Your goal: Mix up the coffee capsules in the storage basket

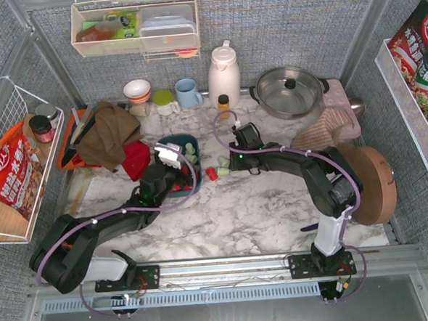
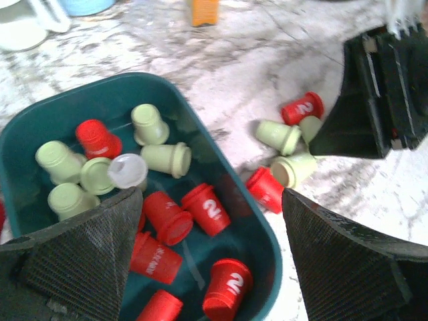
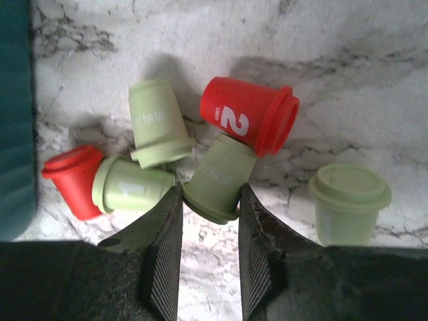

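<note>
Six capsules (image 3: 157,124) loose on bench (image 3: 368,80), just beside basket (image 2: 107,100) right edge; rest inside. Right claw (image 3: 210,200) pinches green capsule (image 3: 217,175) by rim end only, red capsule (image 3: 247,115) touching: could squirt out, roll away. Left claw (image 2: 210,197) wide apart, empty, over basket's near right corner: arms may clash.

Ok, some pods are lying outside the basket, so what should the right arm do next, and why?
Probably lift the green capsule clear of the marble table. The right gripper pinches its wide end from both sides, five other capsules lie loose close around it, and the storage basket waits just beside them.
</note>
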